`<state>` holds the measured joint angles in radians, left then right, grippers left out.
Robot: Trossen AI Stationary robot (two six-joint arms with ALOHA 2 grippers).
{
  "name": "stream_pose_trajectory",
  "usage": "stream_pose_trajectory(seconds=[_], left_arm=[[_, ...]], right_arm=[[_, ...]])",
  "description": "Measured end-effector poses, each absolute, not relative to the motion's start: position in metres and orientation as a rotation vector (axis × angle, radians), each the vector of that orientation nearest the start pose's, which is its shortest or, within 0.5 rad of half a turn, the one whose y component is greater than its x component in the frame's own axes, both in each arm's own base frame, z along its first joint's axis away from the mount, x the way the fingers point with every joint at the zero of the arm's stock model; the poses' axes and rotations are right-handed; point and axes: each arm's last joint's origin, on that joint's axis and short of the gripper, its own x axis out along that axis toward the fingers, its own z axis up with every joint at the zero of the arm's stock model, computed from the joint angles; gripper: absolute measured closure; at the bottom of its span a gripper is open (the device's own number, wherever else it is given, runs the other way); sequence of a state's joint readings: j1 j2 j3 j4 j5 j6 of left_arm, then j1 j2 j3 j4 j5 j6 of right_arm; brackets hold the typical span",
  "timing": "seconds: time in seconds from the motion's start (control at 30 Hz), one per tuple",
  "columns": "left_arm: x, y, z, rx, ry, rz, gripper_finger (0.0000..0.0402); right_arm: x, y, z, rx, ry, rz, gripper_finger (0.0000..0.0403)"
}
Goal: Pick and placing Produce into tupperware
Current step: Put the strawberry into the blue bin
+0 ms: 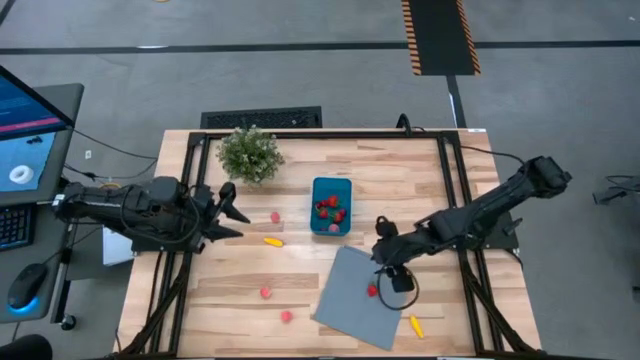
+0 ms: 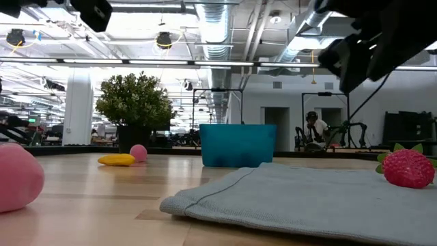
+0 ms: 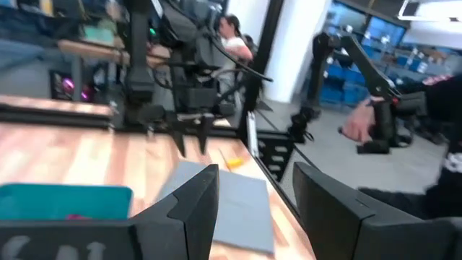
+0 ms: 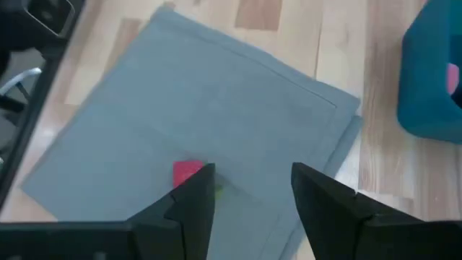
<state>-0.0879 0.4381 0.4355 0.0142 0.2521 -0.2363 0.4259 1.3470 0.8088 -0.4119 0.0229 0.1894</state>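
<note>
Right hand (image 1: 388, 287) open, seemingly above sheet (image 1: 350, 295) edge.

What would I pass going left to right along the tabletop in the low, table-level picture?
Big pink ball → potted plant → yellow piece → small pink ball → teal tub → grey cloth → red strawberry.

Item count, referenced to the teal tub (image 1: 331, 205):

- Tubs: one.
- Grey sheets: one (image 1: 363, 297), just below the tub.
- Potted plants: one (image 1: 249, 153), left of the tub.
- Red strawberries: one (image 1: 372, 291) lying on the sheet; several red pieces (image 1: 330, 208) inside the tub, exact number unclear.
- Pink round pieces: three outside the tub, at (image 1: 275, 216), (image 1: 266, 292) and (image 1: 286, 316).
- Yellow-orange elongated pieces: two, at (image 1: 272, 241) and (image 1: 415, 325).
- Robot arms: two.
</note>
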Motion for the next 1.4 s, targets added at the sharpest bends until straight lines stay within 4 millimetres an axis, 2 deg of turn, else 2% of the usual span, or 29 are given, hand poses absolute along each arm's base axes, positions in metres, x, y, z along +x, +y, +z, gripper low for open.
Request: stream_pose_trajectory(seconds=[0.23,0.53,0.83,1.4], left_arm=[[0.12,-0.023,0.274,-0.245,0.05,-0.329,0.0234],[0.12,-0.026,0.273,-0.235,0.053,-0.317,0.0234],[0.12,-0.026,0.274,-0.232,0.051,-0.322,0.0234],[0.12,-0.026,0.273,-0.243,0.059,-0.316,0.0234]], right_arm=[[0.243,0.116,0.188,0.008,1.159,0.399,0.0215],[0.25,0.123,0.182,-0.003,1.182,0.487,0.0237],[0.26,0.117,0.157,0.005,1.275,0.471,0.0228],[0.268,0.113,0.16,0.019,1.194,0.495,0.0241]])
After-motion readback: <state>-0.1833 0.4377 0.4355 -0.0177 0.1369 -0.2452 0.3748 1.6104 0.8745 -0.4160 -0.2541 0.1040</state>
